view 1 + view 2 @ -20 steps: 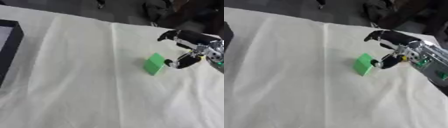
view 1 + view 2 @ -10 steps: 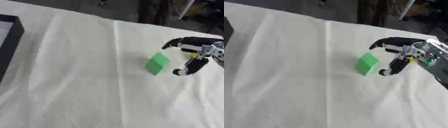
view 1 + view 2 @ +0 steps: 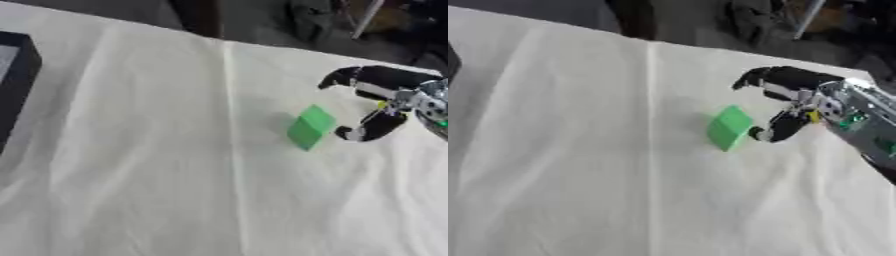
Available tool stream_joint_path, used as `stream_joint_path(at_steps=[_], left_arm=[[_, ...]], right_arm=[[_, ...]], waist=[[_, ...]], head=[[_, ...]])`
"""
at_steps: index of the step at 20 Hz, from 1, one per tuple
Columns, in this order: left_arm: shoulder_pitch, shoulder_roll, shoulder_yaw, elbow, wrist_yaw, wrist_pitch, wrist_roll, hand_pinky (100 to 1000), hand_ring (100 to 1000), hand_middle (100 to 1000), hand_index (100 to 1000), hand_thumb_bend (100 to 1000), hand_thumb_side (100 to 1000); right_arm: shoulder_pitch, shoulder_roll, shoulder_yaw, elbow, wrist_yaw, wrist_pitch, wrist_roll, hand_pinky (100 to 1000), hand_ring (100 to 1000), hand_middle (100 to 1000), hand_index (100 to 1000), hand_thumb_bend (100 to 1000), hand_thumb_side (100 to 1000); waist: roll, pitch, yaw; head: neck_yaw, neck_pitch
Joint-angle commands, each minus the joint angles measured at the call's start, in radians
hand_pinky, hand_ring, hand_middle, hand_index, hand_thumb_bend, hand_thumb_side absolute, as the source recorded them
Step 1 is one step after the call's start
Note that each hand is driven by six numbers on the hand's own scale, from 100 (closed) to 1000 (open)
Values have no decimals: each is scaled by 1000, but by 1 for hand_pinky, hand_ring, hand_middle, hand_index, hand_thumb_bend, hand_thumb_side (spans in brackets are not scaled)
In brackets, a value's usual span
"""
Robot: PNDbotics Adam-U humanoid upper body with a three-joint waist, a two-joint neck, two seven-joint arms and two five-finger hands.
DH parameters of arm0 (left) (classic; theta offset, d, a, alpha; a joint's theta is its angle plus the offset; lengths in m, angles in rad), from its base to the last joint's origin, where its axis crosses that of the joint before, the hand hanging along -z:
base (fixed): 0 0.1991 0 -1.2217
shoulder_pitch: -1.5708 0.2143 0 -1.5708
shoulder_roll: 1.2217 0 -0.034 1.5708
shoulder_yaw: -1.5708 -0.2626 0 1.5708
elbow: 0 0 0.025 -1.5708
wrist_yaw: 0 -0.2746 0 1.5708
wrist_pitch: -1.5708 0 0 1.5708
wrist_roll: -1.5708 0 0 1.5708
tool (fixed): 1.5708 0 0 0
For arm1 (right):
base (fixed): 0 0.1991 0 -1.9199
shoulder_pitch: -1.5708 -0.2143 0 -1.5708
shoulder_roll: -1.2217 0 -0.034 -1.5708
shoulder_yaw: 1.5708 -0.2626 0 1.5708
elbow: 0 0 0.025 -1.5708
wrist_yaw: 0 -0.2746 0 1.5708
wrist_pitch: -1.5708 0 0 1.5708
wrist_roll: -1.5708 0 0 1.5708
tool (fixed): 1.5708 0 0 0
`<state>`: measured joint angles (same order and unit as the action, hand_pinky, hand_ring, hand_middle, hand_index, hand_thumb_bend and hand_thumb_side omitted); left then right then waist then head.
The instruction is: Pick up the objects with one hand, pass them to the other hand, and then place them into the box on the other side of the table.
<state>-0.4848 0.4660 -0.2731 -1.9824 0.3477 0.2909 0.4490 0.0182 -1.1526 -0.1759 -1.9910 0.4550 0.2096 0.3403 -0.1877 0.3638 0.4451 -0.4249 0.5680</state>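
Note:
A small green block lies on the white tablecloth, right of the middle. My right hand reaches in from the right and hovers beside the block's right side. Its fingers arch over the block's far side and its thumb sits just right of the block, apart from it. The hand is open and holds nothing. A dark box stands at the left edge of the table. My left hand shows in neither view.
The white cloth covers the table, with a crease running down the middle. Beyond the far edge are a dark floor and some dark furniture.
The whole picture has shifted, so the camera moved. My right hand has stayed open beside the green block, with the thumb a little closer to it.

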Motion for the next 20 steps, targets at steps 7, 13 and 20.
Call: stream_joint_path(at_steps=[7, 13, 20], left_arm=[[-16, 0, 1, -18, 4, -1, 2, 874, 363, 723, 833, 795, 553], [-15, -2, 0, -18, 5, 0, 1, 878, 363, 721, 829, 792, 553], [-14, -9, -4, -18, 5, 2, 1, 880, 362, 719, 826, 791, 554]], right_arm=[[9, 0, 23, -9, 86, 19, -20, 1000, 986, 920, 924, 357, 100], [7, 8, 30, -9, 114, 27, -20, 1000, 987, 921, 926, 350, 100], [5, 17, 42, -9, 135, 42, -48, 1000, 988, 920, 926, 354, 100]], waist=[[7, -10, 10], [6, -4, 13], [5, 3, 20]], head=[[-11, -24], [-15, -22], [-22, -26]])
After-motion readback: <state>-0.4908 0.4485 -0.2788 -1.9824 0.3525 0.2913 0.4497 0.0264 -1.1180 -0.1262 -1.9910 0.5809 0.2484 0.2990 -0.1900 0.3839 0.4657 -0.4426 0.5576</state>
